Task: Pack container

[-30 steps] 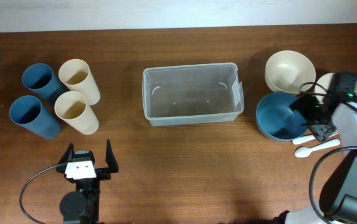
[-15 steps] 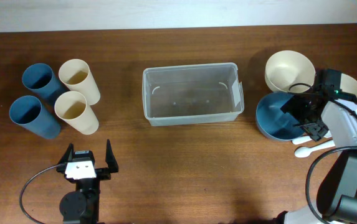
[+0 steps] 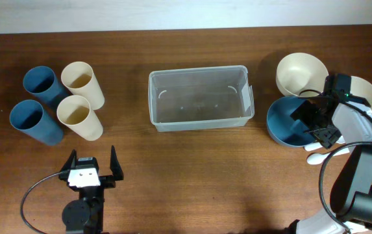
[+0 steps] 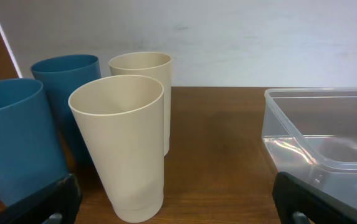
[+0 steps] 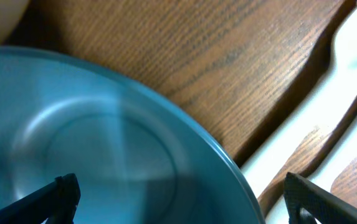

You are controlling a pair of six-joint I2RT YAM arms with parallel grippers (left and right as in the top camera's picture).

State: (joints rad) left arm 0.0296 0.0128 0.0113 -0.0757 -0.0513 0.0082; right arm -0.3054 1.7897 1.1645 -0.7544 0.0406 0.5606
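Note:
The clear plastic container [image 3: 198, 97] stands empty at the middle of the table; its near corner shows in the left wrist view [image 4: 328, 143]. A blue bowl [image 3: 288, 122] sits to its right. My right gripper [image 3: 314, 123] is open and straddles the blue bowl's right rim; the bowl fills the right wrist view [image 5: 91, 143]. My left gripper [image 3: 93, 170] is open and empty near the front edge, facing two cream cups [image 4: 125, 143] and two blue cups [image 4: 16, 143].
A cream bowl [image 3: 301, 73] sits behind the blue bowl, another cream bowl [image 3: 365, 91] is at the far right under my arm. White spoons [image 3: 328, 155] lie in front of the blue bowl. The cups [image 3: 75, 97] stand at the left.
My right gripper has moved down slightly at the blue bowl's right rim. The left arm has not moved.

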